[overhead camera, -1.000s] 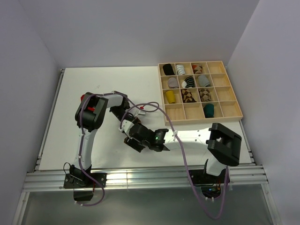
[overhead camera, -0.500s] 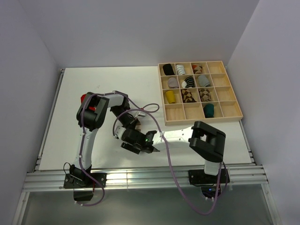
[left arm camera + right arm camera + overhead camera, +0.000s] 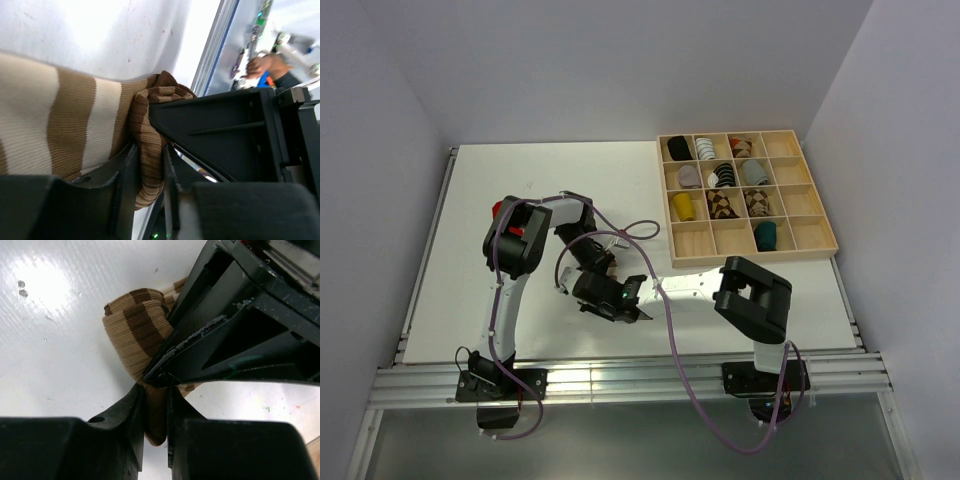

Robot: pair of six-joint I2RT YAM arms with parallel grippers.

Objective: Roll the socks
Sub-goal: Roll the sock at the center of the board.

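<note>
Striped sock [image 3: 75, 125], the brown-and-cream one, is lying on the white table [image 3: 50, 340] in front of the two arm bases, and both arms are meeting over it. The left pincer [image 3: 148, 185] is squeezing the ribbed brown end, with fabric filling the narrow gap between its fingers. The right pincer [image 3: 155, 415] is pinching the same sock from the other side, its fingers nearly together on a fold of cloth. In the right wrist view the near end is bunching into a thick curl, while in the left wrist view a flat striped length is stretching away from it. So the rolling of this sock is looking begun but not finished: the flat part is waiting to be wound in.

Off to the right, the wooden tray [image 3: 750, 259] is holding a number of rolled bundles, with several compartments bare. The teal sock there is already rolled.
</note>
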